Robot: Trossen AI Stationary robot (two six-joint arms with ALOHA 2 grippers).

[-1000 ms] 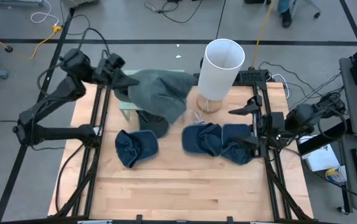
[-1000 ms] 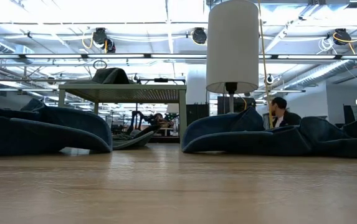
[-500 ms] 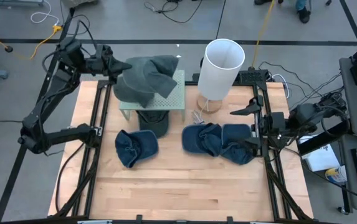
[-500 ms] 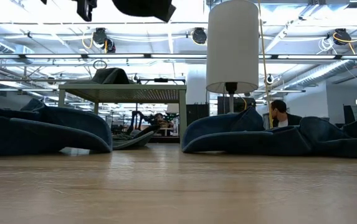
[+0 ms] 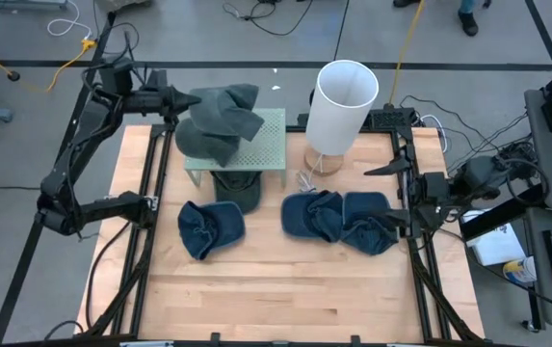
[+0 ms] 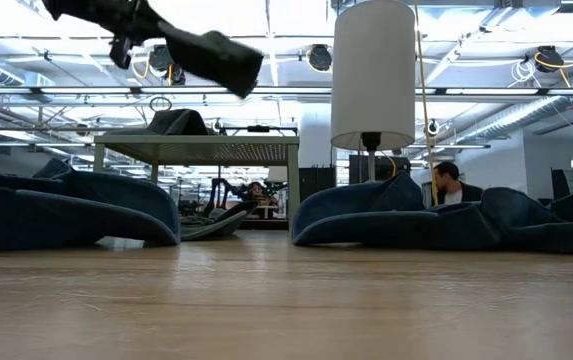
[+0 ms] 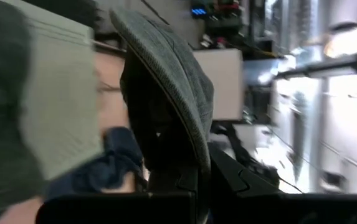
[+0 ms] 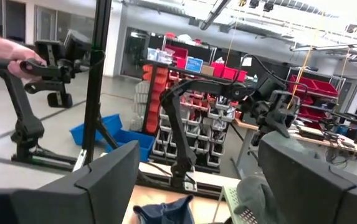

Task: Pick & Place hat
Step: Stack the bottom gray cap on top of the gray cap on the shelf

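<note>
Above the rack, left pincer clamping grey hat

both arms are showing as matte black, built of slim tubular links joined by chunky rounded joints. black cables are looping along the left arm's upper link and trailing from the right arm's base. the left gripper is ending in two dark tapering fingers; the right gripper is carrying broad, flat, angular black fingers.
</note>
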